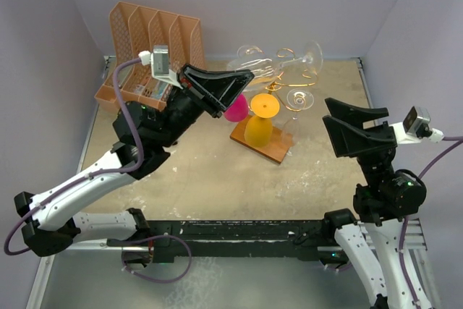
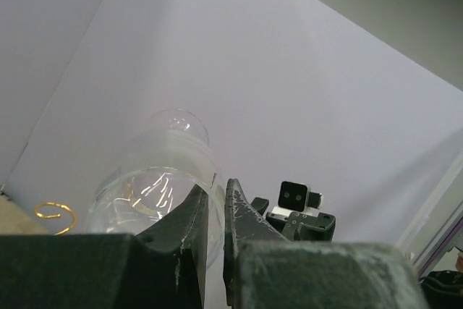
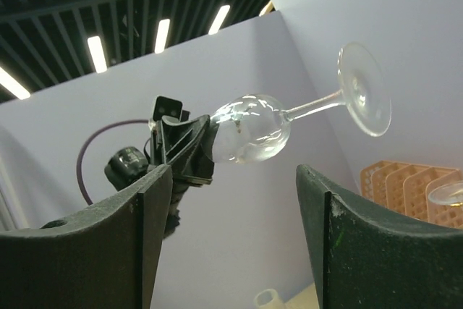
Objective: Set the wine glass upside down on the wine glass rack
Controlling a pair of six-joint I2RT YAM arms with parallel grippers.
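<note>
Pale lilac walls close in a sandy tabletop [image 1: 217,179]. The left gripper [image 1: 242,77] has its jaws pinched almost together on the rim of the clear wine glass [image 1: 278,63]. The glass lies sideways in the air, its bowl at the fingertips and its stem and foot reaching out beyond them. Below and just ahead of that gripper stands the wine glass rack [image 1: 278,151], where an orange glass [image 1: 258,128] hangs upside down with a pink glass [image 1: 235,110] beside it. The right gripper [image 1: 346,127] is spread wide and empty, well apart from the held glass. An orange file organizer [image 1: 152,37] sits behind the left gripper.
</note>
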